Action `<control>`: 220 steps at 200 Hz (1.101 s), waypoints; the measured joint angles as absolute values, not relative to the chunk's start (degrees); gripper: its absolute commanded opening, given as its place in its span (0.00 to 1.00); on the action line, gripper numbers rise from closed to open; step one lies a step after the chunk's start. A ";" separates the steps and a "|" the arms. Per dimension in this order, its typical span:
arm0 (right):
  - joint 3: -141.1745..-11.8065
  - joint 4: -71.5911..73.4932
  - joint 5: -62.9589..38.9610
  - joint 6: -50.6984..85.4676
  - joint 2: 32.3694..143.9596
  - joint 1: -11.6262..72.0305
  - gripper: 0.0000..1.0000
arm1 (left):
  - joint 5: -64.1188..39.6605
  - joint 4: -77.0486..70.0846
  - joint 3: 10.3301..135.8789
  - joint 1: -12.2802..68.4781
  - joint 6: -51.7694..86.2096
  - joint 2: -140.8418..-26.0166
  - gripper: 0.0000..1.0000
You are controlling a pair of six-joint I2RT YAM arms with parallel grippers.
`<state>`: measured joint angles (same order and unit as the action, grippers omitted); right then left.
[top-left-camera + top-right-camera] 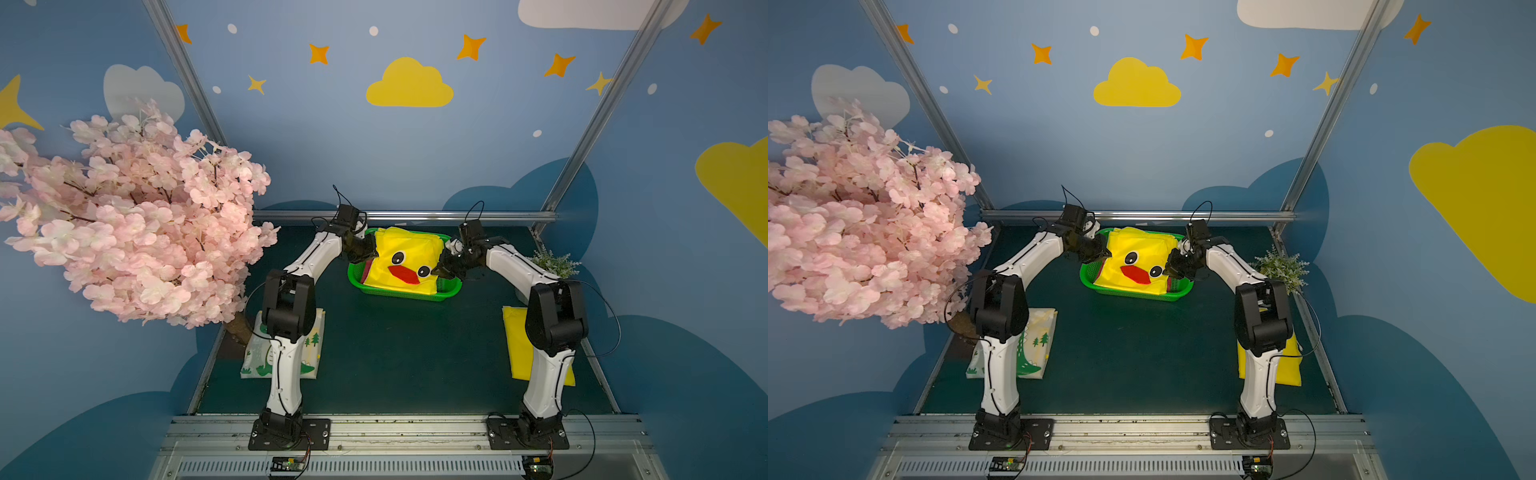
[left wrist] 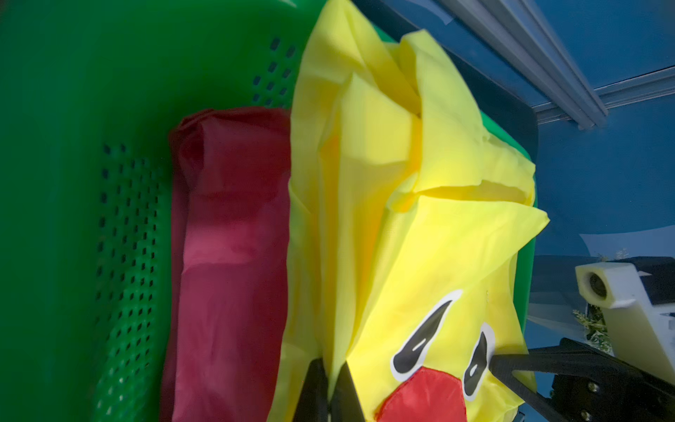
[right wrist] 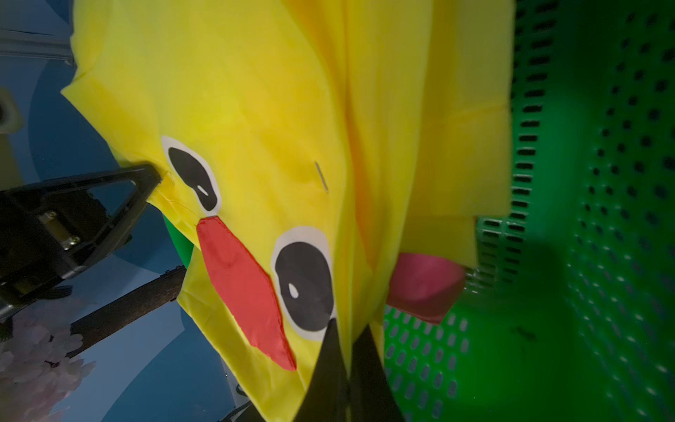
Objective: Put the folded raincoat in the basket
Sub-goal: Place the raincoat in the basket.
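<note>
The folded raincoat is yellow with a duck face: black eyes and a red beak. It hangs stretched between both grippers over the bright green basket at the back middle of the mat, its lower folds sagging into the basket. My left gripper is shut on the raincoat's left edge. My right gripper is shut on the raincoat's right edge. A dark red folded cloth lies inside the basket beneath the raincoat.
A pink blossom tree overhangs the left side. A dinosaur-print folded cloth lies under the left arm and a plain yellow folded cloth under the right arm. A small green plant stands at the right edge. A metal rail runs behind the basket.
</note>
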<state>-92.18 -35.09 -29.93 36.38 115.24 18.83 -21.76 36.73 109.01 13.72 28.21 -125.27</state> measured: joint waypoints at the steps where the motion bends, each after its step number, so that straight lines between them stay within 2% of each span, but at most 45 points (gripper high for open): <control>1: -92.20 -35.09 -29.93 36.38 115.31 18.83 0.00 | -21.76 36.75 109.01 13.72 28.18 -125.34 0.03; 56: -97.01 -36.05 -30.04 35.83 119.87 18.50 0.00 | -21.15 37.08 111.37 13.17 27.44 -128.95 0.03; 70: -98.70 -36.62 -30.02 35.70 120.70 18.46 0.01 | -21.10 37.15 112.01 13.13 27.42 -129.51 0.05; 82: -99.66 -36.99 -30.02 35.51 121.14 18.44 0.10 | -21.17 37.17 112.12 13.06 27.42 -129.56 0.14; 95: -100.09 -37.56 -30.00 35.51 121.27 18.44 0.31 | -21.32 37.04 112.33 13.02 27.00 -129.56 0.36; 105: -100.18 -37.87 -30.02 34.72 121.27 18.46 0.42 | -21.58 37.04 112.33 13.02 27.33 -129.54 0.49; 122: -100.18 -38.33 -30.00 34.15 121.25 18.44 0.52 | -21.82 36.60 111.22 13.02 26.81 -128.92 0.61; 143: -100.03 -38.92 -29.82 33.61 120.64 18.44 0.58 | -21.87 36.69 108.57 13.02 26.39 -126.45 0.70; 167: -99.15 -39.83 -29.39 32.86 117.23 18.57 0.61 | -22.02 36.80 107.37 13.17 25.89 -121.80 0.81; 194: -99.53 -40.03 -29.39 32.60 112.81 19.14 0.62 | -23.09 35.31 107.48 13.93 25.74 -116.68 0.82; 220: -101.65 -39.79 -29.71 32.80 113.16 20.91 0.62 | -24.64 33.15 107.79 15.59 25.98 -116.25 0.82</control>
